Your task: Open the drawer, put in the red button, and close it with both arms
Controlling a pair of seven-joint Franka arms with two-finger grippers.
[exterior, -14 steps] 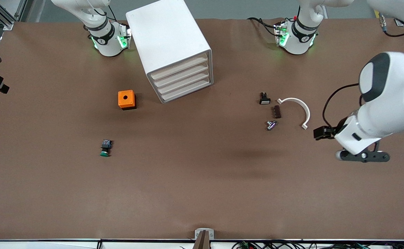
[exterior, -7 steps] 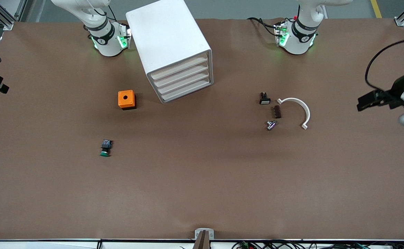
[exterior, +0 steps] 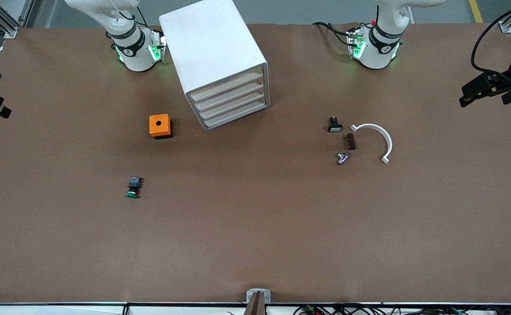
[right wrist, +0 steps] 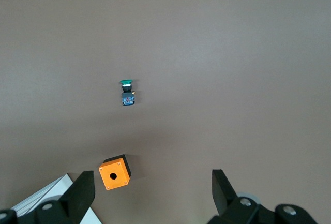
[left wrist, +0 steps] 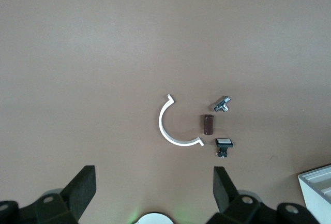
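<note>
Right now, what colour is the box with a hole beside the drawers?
Orange; the box shows best in the front view.

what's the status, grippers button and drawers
Left gripper open, high over the white half ring. Right gripper open, high over the orange box. No red button in view, only the green button. Drawer unit all shut.

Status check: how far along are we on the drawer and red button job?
Done, apparently: all four drawers of the white cabinet look shut, and no red button shows on the table, so it may be inside; I cannot confirm. In hand: nothing. The left gripper hangs open over the white curved piece, the right gripper open over the orange box and green button. Left: probably nothing.
</note>
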